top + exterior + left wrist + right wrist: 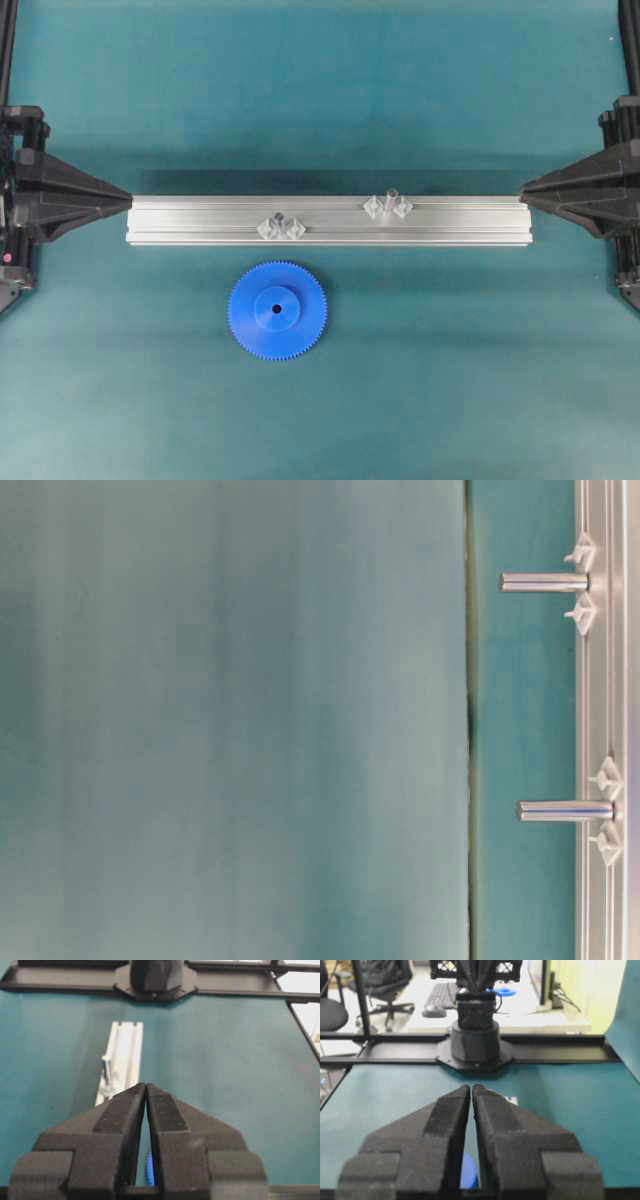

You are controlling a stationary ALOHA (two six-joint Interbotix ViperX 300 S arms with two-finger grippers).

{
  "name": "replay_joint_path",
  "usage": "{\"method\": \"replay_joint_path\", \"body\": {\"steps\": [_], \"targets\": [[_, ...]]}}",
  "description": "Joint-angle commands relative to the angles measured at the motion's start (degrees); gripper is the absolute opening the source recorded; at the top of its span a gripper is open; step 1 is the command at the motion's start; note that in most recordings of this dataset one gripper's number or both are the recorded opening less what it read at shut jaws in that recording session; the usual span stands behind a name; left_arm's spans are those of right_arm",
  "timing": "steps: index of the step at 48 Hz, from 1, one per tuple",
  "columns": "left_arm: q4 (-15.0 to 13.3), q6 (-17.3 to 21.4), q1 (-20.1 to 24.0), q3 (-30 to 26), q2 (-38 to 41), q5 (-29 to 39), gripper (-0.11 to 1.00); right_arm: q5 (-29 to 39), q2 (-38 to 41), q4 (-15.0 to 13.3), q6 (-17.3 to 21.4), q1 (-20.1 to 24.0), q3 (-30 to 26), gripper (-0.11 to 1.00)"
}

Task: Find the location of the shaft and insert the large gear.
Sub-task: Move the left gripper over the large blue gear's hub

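Both claws, left (145, 1091) and right (471, 1091), together and empty; large gear (277, 310) beside rail (330, 221)

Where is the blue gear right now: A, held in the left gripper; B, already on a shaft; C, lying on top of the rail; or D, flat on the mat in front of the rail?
D: the large gear lies flat on the teal mat, apart from the aluminium rail, with both closed grippers off at the rail's ends.
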Motion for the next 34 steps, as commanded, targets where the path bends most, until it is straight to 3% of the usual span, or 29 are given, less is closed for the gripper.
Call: {"method": "replay_joint_path", "body": {"steps": [1, 5, 7, 15, 34], "targets": [[0.53, -2.29, -0.62, -1.85, 0.35, 0.7, 0.11, 0.09, 0.7, 0.26, -0.26, -0.88, -0.79, 0.16], [0.53, -3.78, -0.7, -2.81, 0.79, 3.16, 0.02, 2.99, 0.35, 1.49, 0.44, -1.67, -0.97, 0.23], [0.7, -4.04, -0.79, -3.52, 1.05, 4.39, -0.01, 5.45, 0.18, 1.67, 0.88, -1.93, -1.32, 0.17], [0.79, -3.78, -1.14, -6.42, 2.81, 8.53, -0.01, 15.12, -0.18, 1.67, 2.11, -2.55, -3.96, 0.05], [0.79, -3.87, -4.57, -13.8, 16.88, 15.56, -0.01, 29.0, 1.67, 1.67, 2.11, -3.08, -7.12, 0.04]]}}
